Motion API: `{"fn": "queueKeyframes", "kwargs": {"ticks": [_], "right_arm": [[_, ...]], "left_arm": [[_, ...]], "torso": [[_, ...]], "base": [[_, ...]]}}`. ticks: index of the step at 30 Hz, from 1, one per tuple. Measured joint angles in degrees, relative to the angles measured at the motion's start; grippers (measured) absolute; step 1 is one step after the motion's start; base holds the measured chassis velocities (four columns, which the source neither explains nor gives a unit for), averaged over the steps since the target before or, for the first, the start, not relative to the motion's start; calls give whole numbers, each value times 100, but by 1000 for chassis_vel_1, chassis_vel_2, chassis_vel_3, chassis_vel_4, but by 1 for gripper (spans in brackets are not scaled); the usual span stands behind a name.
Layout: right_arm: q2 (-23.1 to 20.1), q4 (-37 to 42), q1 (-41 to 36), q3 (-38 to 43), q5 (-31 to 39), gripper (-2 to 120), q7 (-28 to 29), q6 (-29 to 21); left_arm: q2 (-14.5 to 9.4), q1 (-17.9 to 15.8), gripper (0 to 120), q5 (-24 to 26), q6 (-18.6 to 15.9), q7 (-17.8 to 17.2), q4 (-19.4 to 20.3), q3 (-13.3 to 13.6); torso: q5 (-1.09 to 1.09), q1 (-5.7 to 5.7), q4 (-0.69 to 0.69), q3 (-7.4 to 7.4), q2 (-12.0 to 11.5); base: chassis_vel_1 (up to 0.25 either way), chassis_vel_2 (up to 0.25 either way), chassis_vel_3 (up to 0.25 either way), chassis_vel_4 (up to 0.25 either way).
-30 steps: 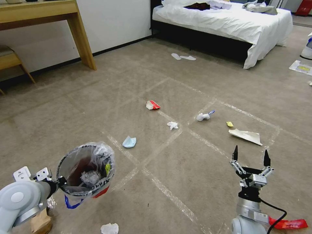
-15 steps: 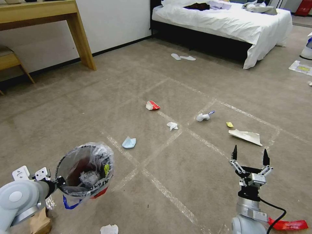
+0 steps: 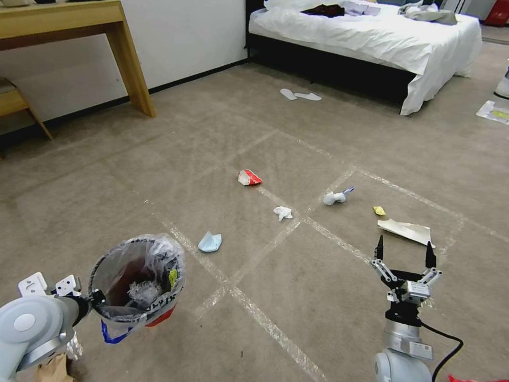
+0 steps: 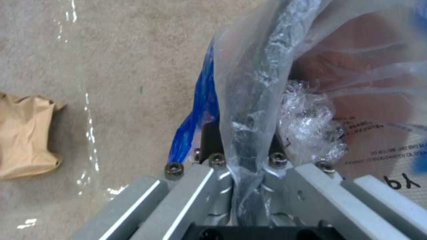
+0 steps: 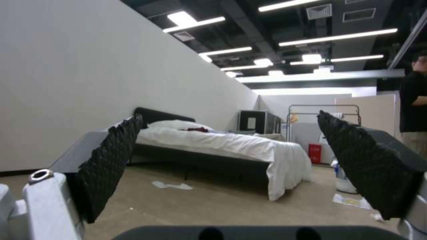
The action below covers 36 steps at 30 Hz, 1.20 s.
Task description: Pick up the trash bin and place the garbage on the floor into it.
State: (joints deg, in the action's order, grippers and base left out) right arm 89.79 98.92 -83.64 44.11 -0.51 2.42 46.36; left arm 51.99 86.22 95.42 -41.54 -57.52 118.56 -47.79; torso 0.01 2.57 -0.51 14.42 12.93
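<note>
Left gripper (image 3: 94, 298) clamped on trash bin (image 3: 139, 281) rim, lower left. Right gripper (image 3: 403, 253) open, empty, lower right. View shifted since a second ago: base moving. Garbage (image 3: 210, 242) on floor (image 3: 297, 286) at centre, uncollected.

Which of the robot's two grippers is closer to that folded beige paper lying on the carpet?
The right. The right gripper hangs open just short of the folded beige paper, while the left gripper is far across the carpet, clamped on the small red trash bin's rim.
</note>
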Motion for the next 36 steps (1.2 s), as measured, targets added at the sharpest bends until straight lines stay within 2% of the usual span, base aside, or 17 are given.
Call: {"fn": "queueKeyframes", "kwargs": {"ticks": [22, 36], "right_arm": [[-20, -32, 12, 6, 41, 100, 21, 0], [39, -128, 115, -35, 18, 100, 34, 0]], "left_arm": [[-48, -89, 1, 2, 25, 23, -61, 82], [-161, -155, 1, 3, 29, 69, -189, 97]], "torso": [[0, -1, -1, 0, 0], [0, -1, 0, 0, 0]], "base": [[-105, 105, 103, -108], [-128, 129, 130, -131]]}}
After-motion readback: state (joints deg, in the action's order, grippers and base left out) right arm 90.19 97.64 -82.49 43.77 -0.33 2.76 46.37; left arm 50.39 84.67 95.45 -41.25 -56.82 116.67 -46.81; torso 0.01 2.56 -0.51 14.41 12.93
